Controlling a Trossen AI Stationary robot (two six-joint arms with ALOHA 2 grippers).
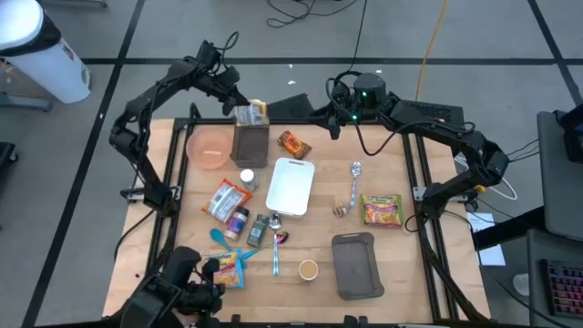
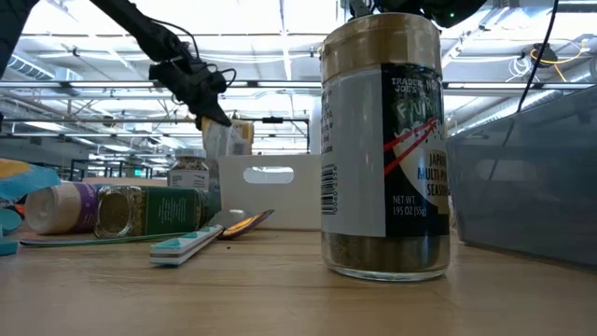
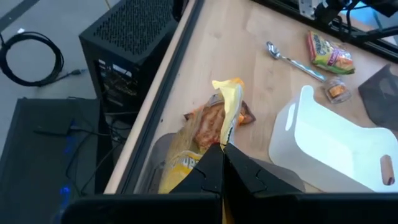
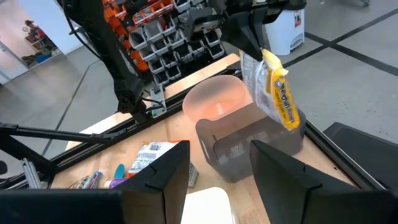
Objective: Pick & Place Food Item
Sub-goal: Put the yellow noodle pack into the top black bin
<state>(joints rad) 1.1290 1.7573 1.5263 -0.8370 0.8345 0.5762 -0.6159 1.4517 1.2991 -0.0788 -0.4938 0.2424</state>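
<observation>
Overhead, table-level, two wrist cameras; bin (image 1: 250,141) perhaps shared.

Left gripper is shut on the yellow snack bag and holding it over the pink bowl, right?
Not quite. The left gripper is shut on the yellow snack bag, but it holds the bag over the dark bin, not the pink bowl beside it. The right wrist view shows the bag hanging above the bin's opening; the high view agrees.

At least three spoons (image 1: 354,169) (image 1: 280,239), two grey bins (image 1: 250,141) (image 1: 356,264), one pink bowl (image 1: 209,147), several jars (image 1: 308,269).
</observation>
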